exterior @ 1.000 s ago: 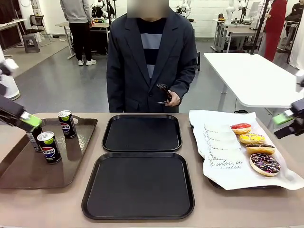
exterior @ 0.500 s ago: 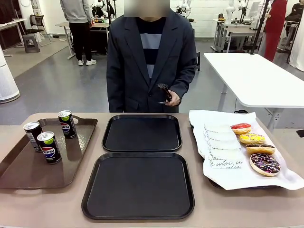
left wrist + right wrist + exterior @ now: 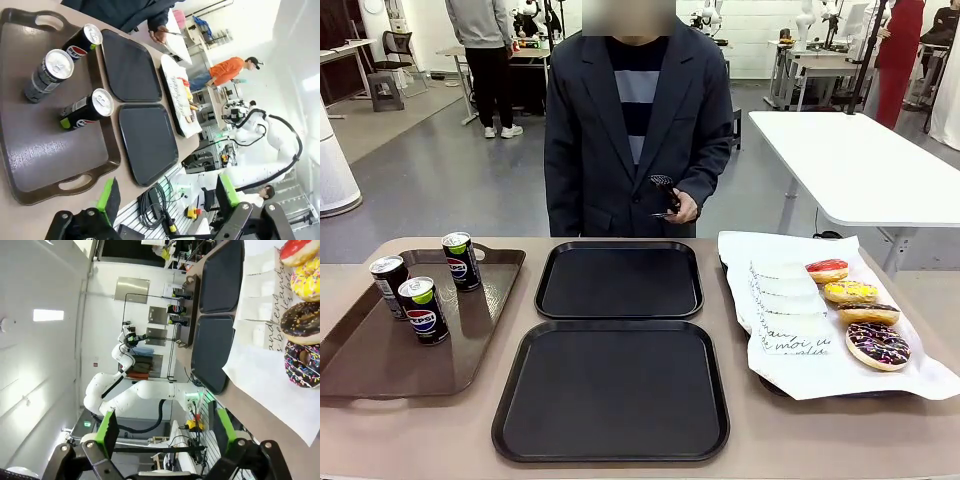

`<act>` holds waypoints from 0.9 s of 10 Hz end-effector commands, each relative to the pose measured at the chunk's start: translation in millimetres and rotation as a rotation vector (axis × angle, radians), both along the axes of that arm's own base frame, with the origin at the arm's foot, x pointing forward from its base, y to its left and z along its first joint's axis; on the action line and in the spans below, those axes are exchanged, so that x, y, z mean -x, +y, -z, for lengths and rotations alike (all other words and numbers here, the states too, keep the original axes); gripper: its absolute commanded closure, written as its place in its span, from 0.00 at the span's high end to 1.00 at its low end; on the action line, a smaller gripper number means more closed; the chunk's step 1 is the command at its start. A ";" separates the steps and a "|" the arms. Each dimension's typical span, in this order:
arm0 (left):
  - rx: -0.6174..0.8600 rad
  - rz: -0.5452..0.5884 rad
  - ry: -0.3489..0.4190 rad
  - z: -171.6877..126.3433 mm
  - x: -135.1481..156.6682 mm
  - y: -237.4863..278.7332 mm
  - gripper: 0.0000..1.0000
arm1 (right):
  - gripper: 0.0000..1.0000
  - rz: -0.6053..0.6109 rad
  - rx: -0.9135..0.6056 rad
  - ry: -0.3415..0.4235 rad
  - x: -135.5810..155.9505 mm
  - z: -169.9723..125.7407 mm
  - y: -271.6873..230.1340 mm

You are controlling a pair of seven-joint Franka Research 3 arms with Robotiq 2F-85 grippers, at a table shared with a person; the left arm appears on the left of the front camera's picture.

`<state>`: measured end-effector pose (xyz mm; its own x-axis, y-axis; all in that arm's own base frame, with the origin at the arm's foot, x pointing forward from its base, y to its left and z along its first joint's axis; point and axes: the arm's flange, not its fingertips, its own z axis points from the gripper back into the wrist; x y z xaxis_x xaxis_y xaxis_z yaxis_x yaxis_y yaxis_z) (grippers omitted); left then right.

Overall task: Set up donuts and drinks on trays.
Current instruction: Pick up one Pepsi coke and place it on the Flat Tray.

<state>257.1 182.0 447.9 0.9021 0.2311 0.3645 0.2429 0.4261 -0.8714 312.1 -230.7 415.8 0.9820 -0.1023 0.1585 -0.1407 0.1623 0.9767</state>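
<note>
Two black trays lie mid-table, one far (image 3: pixel 619 280) and one near (image 3: pixel 611 390), both bare. Three Pepsi cans (image 3: pixel 461 261) (image 3: pixel 390 287) (image 3: pixel 423 310) stand upright on the brown tray (image 3: pixel 380 370). A red donut (image 3: pixel 827 270), a yellow one (image 3: pixel 851 292), a chocolate one (image 3: pixel 868 314) and a sprinkled one (image 3: pixel 877 345) lie in a row on white paper. My left gripper (image 3: pixel 167 195) hangs open, high above and back from the cans (image 3: pixel 87 109). My right gripper (image 3: pixel 165 430) is open too, well back from the donuts (image 3: pixel 302 322).
White printed sleeves (image 3: pixel 782 300) lie beside the donuts on the paper sheet (image 3: pixel 920 375). A person stands at the far edge, one hand (image 3: pixel 685 208) holding a dark tool. The brown tray's raised rim and handles ring the cans.
One second ago both grippers showed at the left and right edges of the front view; both have since drawn back out of it. Cans, trays and donuts have not moved.
</note>
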 end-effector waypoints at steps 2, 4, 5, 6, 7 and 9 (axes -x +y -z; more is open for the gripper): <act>0.000 0.000 0.000 0.0 0.0 0.0 1.00 | 1.00 -0.013 -0.004 0.011 -4.1 4.5 3.6; 0.000 0.000 0.000 0.0 0.0 0.0 1.00 | 1.00 -0.013 -0.004 0.011 -4.1 4.5 3.6; 0.000 0.000 0.000 0.0 0.0 0.0 1.00 | 1.00 -0.013 -0.004 0.011 -4.1 4.5 3.6; 0.000 0.000 0.000 0.0 0.0 0.0 1.00 | 1.00 -0.013 -0.004 0.011 -4.1 4.5 3.6; 0.000 0.000 0.000 0.0 0.0 0.0 1.00 | 1.00 -0.013 -0.004 0.011 -4.1 4.5 3.6; 0.000 0.000 0.000 0.0 0.0 0.0 1.00 | 1.00 -0.013 -0.004 0.011 -4.1 4.5 3.6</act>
<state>256.5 181.0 447.6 0.9090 0.2256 0.3505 0.2269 0.4378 -0.8700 316.3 -226.1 411.9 0.9856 -0.0877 0.1449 -0.1295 0.1610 0.9784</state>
